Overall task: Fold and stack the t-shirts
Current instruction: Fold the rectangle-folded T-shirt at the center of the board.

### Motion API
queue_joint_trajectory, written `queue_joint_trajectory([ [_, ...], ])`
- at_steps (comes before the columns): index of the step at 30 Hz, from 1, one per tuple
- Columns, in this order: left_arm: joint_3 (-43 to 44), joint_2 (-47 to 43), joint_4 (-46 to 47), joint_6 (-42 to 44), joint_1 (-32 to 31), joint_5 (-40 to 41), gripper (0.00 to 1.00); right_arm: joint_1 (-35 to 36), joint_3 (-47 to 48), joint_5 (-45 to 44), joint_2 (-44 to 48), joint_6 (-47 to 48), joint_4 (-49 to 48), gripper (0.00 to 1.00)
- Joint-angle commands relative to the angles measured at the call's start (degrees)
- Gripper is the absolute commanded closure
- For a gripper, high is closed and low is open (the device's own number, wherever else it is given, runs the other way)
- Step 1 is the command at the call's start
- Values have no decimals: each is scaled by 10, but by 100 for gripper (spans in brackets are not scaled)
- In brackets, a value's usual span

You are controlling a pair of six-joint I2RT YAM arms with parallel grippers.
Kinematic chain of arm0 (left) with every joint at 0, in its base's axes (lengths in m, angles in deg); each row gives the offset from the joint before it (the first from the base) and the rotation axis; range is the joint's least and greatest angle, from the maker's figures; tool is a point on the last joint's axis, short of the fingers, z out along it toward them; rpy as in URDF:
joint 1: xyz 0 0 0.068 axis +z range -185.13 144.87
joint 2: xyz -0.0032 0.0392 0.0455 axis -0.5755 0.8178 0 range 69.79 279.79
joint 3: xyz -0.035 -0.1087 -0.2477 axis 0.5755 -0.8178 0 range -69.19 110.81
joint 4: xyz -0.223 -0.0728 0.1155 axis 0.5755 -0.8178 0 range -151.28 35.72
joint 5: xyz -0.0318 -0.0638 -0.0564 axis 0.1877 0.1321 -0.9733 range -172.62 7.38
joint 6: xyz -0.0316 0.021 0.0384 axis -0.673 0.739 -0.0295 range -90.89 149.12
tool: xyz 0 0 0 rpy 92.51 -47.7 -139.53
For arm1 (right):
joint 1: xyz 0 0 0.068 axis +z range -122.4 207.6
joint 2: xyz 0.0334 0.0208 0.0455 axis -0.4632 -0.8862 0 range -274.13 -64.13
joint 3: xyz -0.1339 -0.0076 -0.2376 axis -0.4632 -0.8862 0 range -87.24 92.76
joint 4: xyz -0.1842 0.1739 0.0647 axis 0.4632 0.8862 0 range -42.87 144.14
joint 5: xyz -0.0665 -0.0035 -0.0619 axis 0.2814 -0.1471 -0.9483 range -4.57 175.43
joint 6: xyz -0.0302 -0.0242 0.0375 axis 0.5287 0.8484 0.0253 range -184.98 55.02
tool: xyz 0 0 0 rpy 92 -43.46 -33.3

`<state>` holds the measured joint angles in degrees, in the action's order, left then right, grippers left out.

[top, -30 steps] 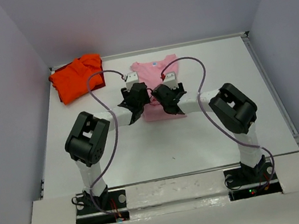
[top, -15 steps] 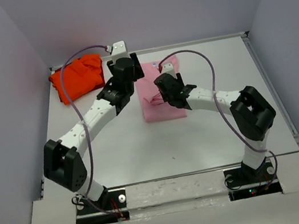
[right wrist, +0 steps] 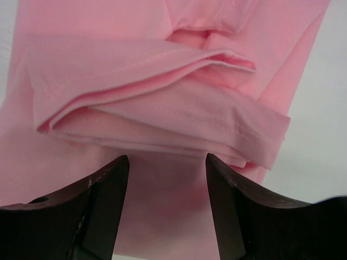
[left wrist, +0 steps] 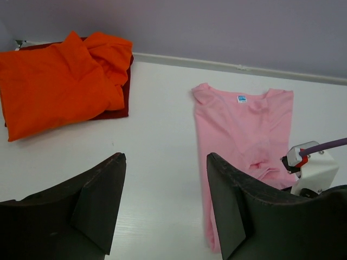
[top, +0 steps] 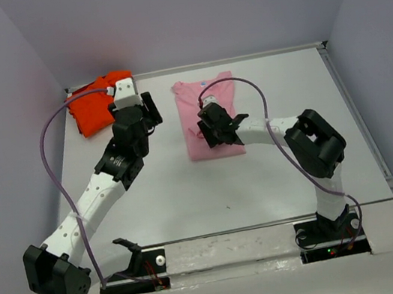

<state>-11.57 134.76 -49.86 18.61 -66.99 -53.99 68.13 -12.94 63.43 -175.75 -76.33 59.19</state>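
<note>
The pink t-shirt (top: pixel 213 92) lies flat on the worktop (top: pixel 263 181), right of centre toward the far side. The right end effector (top: pixel 214 127) hangs over its middle. In the right wrist view its fingers (right wrist: pixel 103 206) stand wide apart with nothing between them, and the folded-in sleeves lie just ahead of the tips. The shirt is narrowed into a long strip. Its long axis runs from far to near, with the round neck and a small blue label at the far end.

The orange-red t-shirt (top: pixel 94 108) sits loosely bunched in the far left corner, with a darker red layer showing under its edge. The left end effector (top: pixel 148 114) hovers over bare worktop between the two shirts, nearer the orange one. Its jaws are spread and empty in the left wrist view.

The left arm stretches diagonally from its base toward the far left, elbow low by the near edge. The right arm has its elbow raised at the right, forearm reaching leftward to the pink t-shirt.
</note>
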Motion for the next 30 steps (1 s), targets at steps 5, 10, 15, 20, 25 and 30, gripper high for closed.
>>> queue_joint_trajectory([
  [5,-3,-24,44,15,0,-4,29,-2,59,11,-33,6,-8,36],
  [10,-3,-27,44,12,2,-16,29,-2,78,-7,-51,17,-5,36],
  [15,-4,-26,43,7,5,-29,29,-2,90,-28,-69,27,-5,36],
  [20,-2,-18,39,-1,8,-46,29,-2,108,-20,-70,40,-5,35],
  [25,1,-12,37,-8,13,-68,29,-2,125,-30,-74,51,-1,35],
  [30,-1,-17,38,-6,14,-68,29,-7,146,-38,-85,64,2,34],
])
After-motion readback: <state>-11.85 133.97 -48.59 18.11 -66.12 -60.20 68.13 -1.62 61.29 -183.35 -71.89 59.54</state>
